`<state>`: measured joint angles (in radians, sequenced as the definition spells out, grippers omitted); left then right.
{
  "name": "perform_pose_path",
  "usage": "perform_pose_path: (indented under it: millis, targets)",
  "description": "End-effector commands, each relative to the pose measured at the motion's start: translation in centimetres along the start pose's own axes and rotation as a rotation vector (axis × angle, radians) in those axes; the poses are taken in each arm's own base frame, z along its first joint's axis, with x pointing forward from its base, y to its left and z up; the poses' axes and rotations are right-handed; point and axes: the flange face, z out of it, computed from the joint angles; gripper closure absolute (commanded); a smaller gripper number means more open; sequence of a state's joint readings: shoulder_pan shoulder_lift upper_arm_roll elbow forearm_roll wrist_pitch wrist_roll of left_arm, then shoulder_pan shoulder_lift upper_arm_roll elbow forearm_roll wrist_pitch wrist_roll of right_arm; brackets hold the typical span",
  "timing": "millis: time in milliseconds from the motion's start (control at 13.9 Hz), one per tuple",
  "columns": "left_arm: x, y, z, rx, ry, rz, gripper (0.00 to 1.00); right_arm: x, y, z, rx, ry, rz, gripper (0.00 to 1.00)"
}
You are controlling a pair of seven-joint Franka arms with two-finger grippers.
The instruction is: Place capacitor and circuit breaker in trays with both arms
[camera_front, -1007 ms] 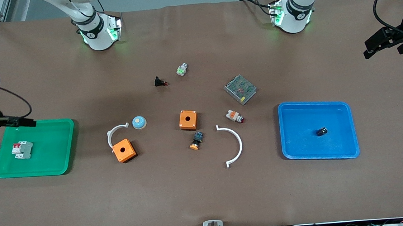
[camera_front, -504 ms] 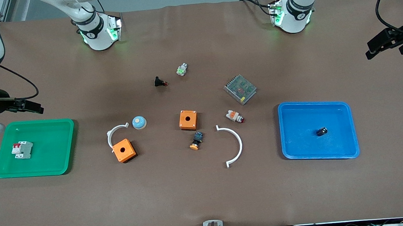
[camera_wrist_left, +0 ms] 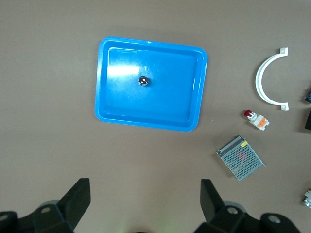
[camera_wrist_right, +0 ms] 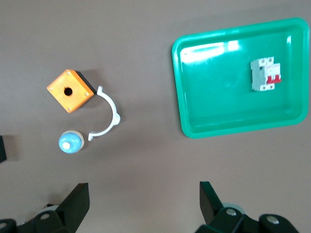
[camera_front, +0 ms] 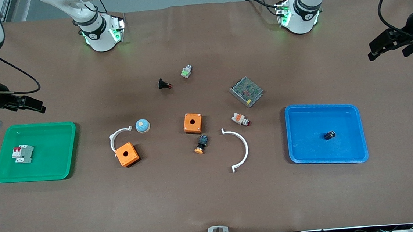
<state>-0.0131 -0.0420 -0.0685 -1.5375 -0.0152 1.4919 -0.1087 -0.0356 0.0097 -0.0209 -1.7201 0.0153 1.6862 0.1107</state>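
Observation:
The capacitor (camera_front: 329, 134), a tiny black cylinder, lies in the blue tray (camera_front: 356, 152); it also shows in the left wrist view (camera_wrist_left: 144, 81). The circuit breaker (camera_front: 22, 154), white-grey with red levers, lies in the green tray (camera_front: 59, 171); it also shows in the right wrist view (camera_wrist_right: 265, 75). My left gripper (camera_front: 381, 47) is open and empty, high over bare table at the left arm's end. My right gripper (camera_front: 32, 104) is open and empty, high over the table beside the green tray.
Between the trays lie two orange boxes (camera_front: 192, 123) (camera_front: 127, 154), two white curved pieces (camera_front: 239, 149) (camera_front: 118, 135), a blue dome button (camera_front: 142, 125), a metal mesh power unit (camera_front: 246, 91), a white-and-orange part (camera_front: 240, 119) and a few other small parts.
My right gripper has risen from over the green tray and drawn back toward its base. My left gripper has shifted slightly, staying high. Capacitor and circuit breaker have not moved.

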Motion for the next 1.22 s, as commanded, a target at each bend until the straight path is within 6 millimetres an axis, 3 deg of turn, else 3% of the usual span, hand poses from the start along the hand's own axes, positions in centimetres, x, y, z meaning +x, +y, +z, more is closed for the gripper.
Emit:
perform_pose_path:
  millis: [0,288,432,647,1151]
  targets:
    - [-1.2,-0.2,-0.2,-0.009,0.02,0.014,0.0,0.2,-0.2,-4.8,0.012,0.086,-0.03,0.0]
    - [-1.4,-0.3,-0.3,-0.007,0.015,-0.003,0.0,0.4,1.4,-10.0,0.011,0.196,-0.113,0.0]
    - [-1.2,-0.2,-0.4,-0.008,0.018,0.0,0.0,0.5,1.3,-10.0,0.005,0.194,-0.116,0.0]
    - [-0.5,-0.4,-0.5,0.026,0.028,0.01,0.0,0.4,1.9,-11.8,0.009,0.233,-0.106,0.0]
    - [-0.2,-0.1,-0.3,0.05,0.012,0.011,0.0,0.3,1.7,-11.7,0.019,0.228,-0.106,0.0]
